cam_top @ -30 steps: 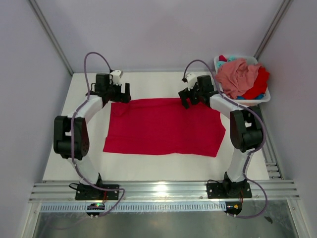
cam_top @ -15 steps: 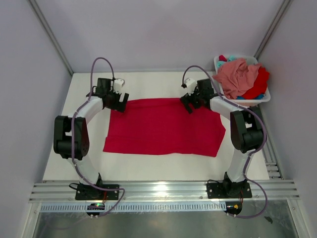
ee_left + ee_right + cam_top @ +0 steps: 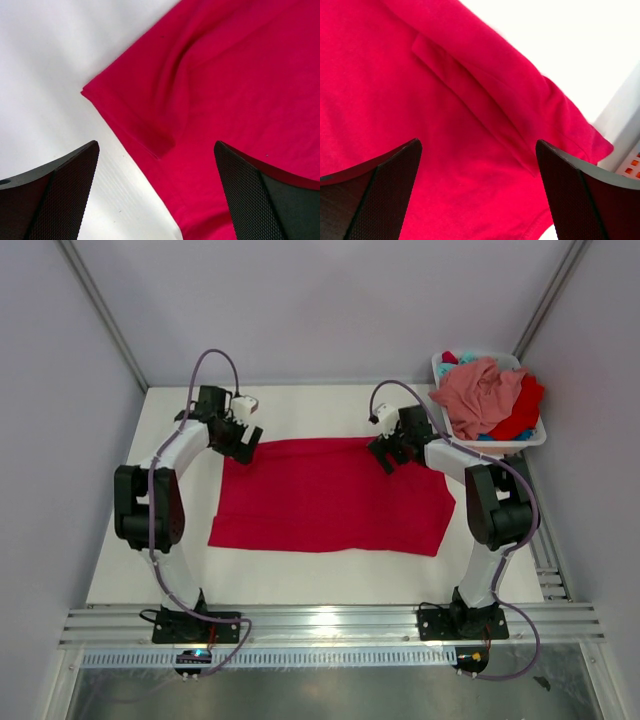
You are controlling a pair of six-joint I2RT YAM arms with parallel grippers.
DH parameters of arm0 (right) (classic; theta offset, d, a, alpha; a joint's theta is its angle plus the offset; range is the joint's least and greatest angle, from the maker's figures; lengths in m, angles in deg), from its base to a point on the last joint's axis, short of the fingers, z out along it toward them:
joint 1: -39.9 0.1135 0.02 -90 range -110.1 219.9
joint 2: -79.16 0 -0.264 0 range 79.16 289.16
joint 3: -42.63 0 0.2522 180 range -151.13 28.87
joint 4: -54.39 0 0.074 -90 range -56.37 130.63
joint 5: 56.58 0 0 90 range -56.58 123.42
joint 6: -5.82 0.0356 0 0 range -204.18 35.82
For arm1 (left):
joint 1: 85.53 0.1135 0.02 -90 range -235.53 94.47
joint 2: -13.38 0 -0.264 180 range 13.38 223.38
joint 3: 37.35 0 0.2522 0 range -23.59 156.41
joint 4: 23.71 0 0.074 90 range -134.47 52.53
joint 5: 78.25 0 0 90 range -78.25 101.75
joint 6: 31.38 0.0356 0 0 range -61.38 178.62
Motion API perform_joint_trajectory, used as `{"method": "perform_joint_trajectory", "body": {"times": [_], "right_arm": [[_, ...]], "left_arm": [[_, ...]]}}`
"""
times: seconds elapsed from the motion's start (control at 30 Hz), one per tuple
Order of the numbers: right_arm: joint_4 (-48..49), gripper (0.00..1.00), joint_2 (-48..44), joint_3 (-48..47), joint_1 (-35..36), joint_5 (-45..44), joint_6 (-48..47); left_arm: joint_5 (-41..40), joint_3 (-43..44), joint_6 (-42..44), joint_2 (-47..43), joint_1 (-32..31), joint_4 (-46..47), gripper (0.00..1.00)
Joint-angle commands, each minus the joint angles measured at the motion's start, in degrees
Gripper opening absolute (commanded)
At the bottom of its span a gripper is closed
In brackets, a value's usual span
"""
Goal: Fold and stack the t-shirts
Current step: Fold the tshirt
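red t-shirt (image 3: 330, 500), left end effector (image 3: 247, 447) spread wide, right end effector (image 3: 385, 458) likewise

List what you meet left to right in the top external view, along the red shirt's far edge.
left gripper → right gripper → white basket, with a salmon pink t-shirt heaped in it. The red t-shirt spans beneath both grippers, so it has no clear slot.

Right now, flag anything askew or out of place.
Nothing spilled or damaged. The red t-shirt lies flat, though its right edge bulges unevenly; the salmon shirt heaps over the rim of the white basket.
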Motion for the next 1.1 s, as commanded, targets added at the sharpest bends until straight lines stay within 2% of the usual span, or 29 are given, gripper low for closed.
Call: {"method": "perform_joint_trajectory", "body": {"times": [0.0,0.33,0.73,1.07], "right_arm": [[3.15,1.00,-2.48,-0.50,-0.07,-2.84,0.15],[2.89,0.99,-1.16,-0.68,-0.07,-5.31,0.06],[0.60,0.99,0.42,-2.79,-0.07,-0.56,1.29],[0.95,0.99,1.39,-3.93,-0.07,-0.04,1.11]], "left_arm": [[0.18,0.19,2.08,2.57,-0.07,-2.79,0.99],[-5.36,-1.21,6.04,2.40,-0.07,-5.34,0.99],[-4.22,-2.36,5.95,3.10,-0.07,-4.37,0.99],[-1.24,-0.70,4.63,4.85,-0.07,0.90,0.99]]}}
